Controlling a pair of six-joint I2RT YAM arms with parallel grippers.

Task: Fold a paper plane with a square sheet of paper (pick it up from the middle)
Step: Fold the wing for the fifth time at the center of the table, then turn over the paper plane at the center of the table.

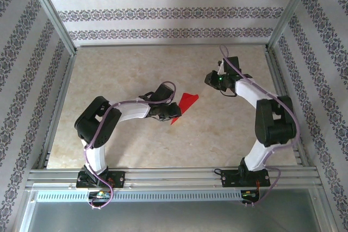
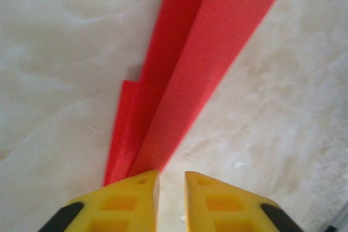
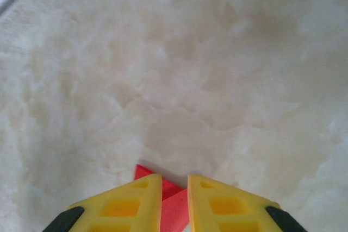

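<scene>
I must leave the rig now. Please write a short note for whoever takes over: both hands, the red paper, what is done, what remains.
Left hand: slightly open, holding nothing; the narrow end of the folded red paper lies at its tip.
Right hand: some red paper shows between its tips; grip unclear.
Paper: on the table near its middle, folded into a narrow dart with layered flaps.
Done: the main folds.
Left: probably check the shape and finish any last fold.
</scene>
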